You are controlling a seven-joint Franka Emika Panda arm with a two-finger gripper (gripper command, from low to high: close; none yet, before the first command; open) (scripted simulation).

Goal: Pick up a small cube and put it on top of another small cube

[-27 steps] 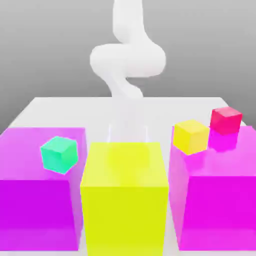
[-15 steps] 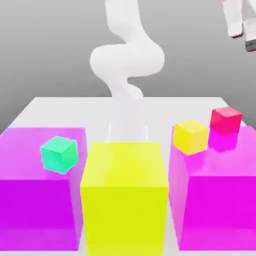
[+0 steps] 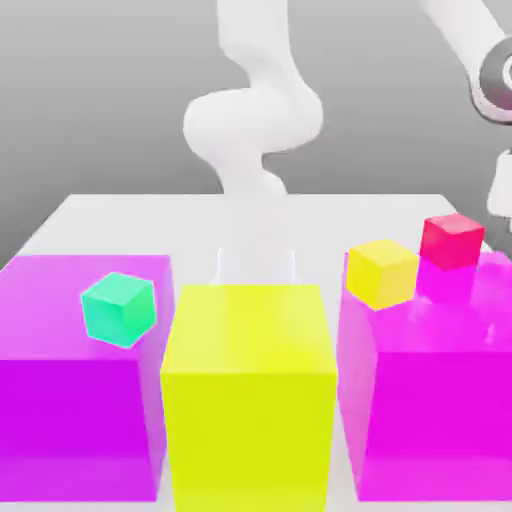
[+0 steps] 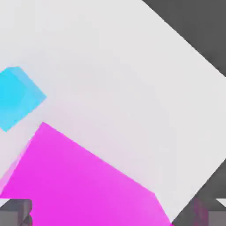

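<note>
In the exterior view a white table (image 3: 90, 215) carries three big translucent blocks in a row along its near edge: a magenta block (image 3: 70, 400) on the exterior view's left, a yellow block (image 3: 250, 400) in the middle, and a second magenta block (image 3: 440, 400) on the exterior view's right. A teal-green small cube (image 3: 118, 309) sits tilted on top of the left magenta block. On the right magenta block rest a yellow small cube (image 3: 381, 272) and, just beside it toward the far right corner, a red small cube (image 3: 451, 240) — the two look close together but apart. The white arm (image 3: 255, 120) rises behind the yellow block in a thick curl, and its forward part comes down at the exterior view's upper right, above the red small cube.

In the hand view the camera looks down on the table's white top, with dark ground beyond its edge. The small cube (image 4: 16, 97) — bright sky-blue — lies on the bare table, just beside a corner of a magenta block (image 4: 84, 185) but not touching it. The dark fingertips (image 4: 15, 212) show at the two sides of the frame's edge, well apart: the jaws stand spread wide, with nothing between them.
</note>
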